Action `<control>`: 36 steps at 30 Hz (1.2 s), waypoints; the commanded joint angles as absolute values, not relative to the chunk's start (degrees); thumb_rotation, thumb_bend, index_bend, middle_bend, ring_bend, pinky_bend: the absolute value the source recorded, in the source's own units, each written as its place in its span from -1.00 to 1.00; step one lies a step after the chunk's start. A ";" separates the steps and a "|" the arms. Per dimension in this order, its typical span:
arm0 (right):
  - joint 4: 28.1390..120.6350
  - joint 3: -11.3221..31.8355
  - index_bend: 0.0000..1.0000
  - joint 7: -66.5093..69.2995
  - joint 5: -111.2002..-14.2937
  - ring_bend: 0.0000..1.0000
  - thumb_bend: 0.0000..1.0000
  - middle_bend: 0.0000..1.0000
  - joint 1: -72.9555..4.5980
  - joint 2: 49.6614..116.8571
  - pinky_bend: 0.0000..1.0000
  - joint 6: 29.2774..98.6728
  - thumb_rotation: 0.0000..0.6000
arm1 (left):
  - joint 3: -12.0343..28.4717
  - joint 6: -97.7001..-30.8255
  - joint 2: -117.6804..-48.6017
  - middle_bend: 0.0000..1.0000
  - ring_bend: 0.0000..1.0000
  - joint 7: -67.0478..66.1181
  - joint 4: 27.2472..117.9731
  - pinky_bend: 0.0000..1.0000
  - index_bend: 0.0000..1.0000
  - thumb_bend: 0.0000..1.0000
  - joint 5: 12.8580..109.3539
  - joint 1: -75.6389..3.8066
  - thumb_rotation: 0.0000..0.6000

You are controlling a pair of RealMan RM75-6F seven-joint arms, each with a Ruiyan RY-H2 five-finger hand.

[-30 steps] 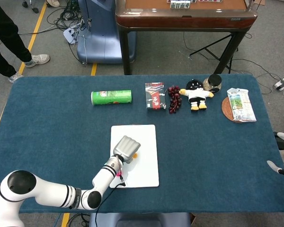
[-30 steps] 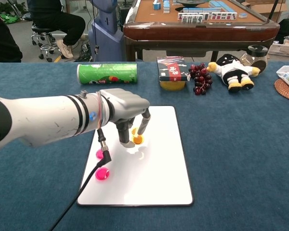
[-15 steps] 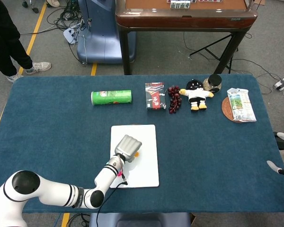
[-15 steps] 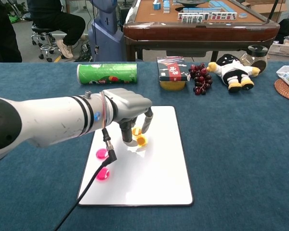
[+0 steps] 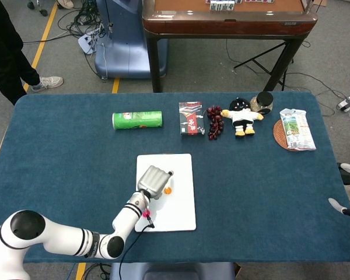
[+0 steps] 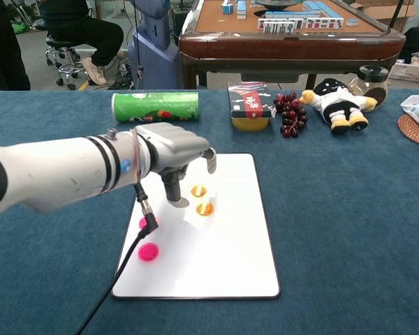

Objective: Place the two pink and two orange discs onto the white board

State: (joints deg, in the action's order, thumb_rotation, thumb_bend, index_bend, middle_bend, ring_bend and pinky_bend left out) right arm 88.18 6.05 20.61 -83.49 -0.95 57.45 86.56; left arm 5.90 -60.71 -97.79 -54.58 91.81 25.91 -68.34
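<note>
Both orange discs (image 6: 201, 199) and both pink discs (image 6: 148, 241) lie flat on the white board (image 6: 230, 265) — pink at its 8 o'clock edge. The left robot hand (image 6: 176, 152) hovers released above them, holding nothing. They look small, light, rigid and thin — best pinched across the rim.

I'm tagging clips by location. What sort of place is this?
Probably a robotics lab or test room: cables across the floor, a mahjong table behind the blue-covered table, mixed props like a plush toy.
</note>
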 commanded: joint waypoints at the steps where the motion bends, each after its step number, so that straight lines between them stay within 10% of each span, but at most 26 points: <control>1: 88.28 5.99 -0.56 20.29 -83.64 -0.56 -1.00 -0.44 -1.06 57.52 -0.18 86.44 1.00 | 4.92 -62.78 -95.76 1.00 0.96 -54.05 94.18 1.00 -0.48 -0.43 27.44 -66.87 1.00; 10: 89.24 5.71 -0.56 17.50 -83.98 -0.56 -1.00 -0.44 -1.57 58.05 -0.18 85.86 1.00 | -0.48 -71.08 -83.69 0.45 0.53 -47.57 106.15 0.98 -0.53 -0.43 37.45 -57.79 1.00; 20: 90.20 5.36 -0.56 13.49 -84.16 -0.56 -1.00 -0.43 -2.59 58.88 -0.18 84.43 1.00 | -9.04 -80.76 -73.05 -0.48 -0.36 -38.43 112.56 0.15 -0.55 -0.43 53.15 -44.95 1.00; 36: 91.80 4.81 -0.56 6.02 -84.46 -0.56 -1.00 -0.43 -4.37 60.98 -0.18 82.40 1.00 | -13.67 -99.00 -66.23 -0.55 -0.51 -15.61 98.26 -0.13 -0.44 -0.32 71.60 -20.60 1.00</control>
